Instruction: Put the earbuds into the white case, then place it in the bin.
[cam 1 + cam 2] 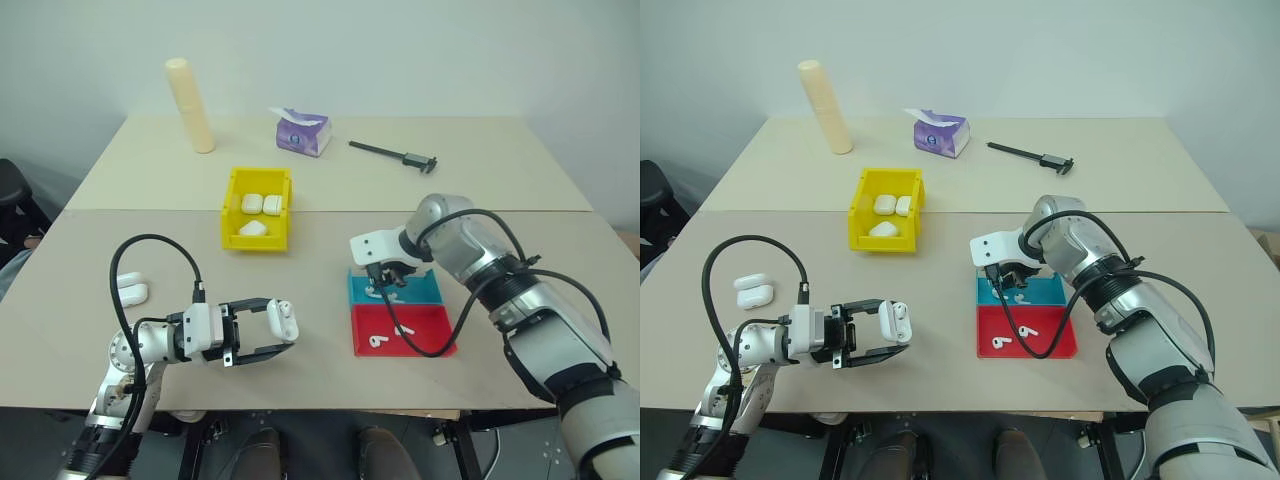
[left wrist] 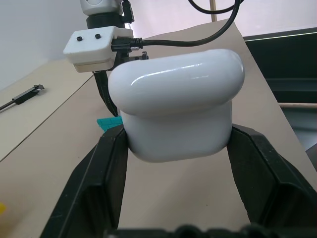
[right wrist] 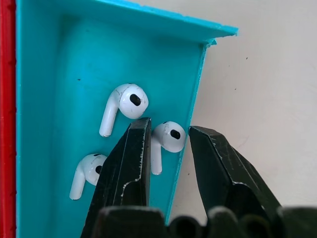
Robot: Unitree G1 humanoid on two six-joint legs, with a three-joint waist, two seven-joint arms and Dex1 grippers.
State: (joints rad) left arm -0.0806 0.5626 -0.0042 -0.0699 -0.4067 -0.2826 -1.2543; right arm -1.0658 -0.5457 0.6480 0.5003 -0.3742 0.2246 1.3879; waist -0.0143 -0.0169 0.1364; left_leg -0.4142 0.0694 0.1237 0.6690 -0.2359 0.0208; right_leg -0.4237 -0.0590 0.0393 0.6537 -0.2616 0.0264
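- We see three small white earbuds (image 3: 123,105) lying in the teal tray (image 3: 59,69).
- One earbud (image 3: 166,141) sits right by the tray wall, between our right gripper (image 3: 166,148) fingers. The fingers are close on each side of it, but we cannot tell if they squeeze it yet.
- One finger (image 3: 129,168) is inside the teal tray and the other is outside its wall.
- Two more earbuds (image 1: 1002,341) lie in the red tray (image 1: 1060,345), which touches the teal tray on the side nearer to us.
- Our left gripper (image 1: 275,330) holds the white case (image 1: 283,319), well to the left of the teal tray. Its fingers (image 2: 106,168) press on both sides of the case, and the lid is open.
- The yellow bin (image 1: 230,215) stands left of the teal tray and farther back. Three white cases (image 1: 261,204) lie in it.
- Two more white cases (image 1: 752,290) lie far to the left of the teal tray.
- Far behind the teal tray are a black tool (image 1: 392,152), a purple tissue pack (image 1: 303,131) and a tall cream tube (image 1: 190,105).
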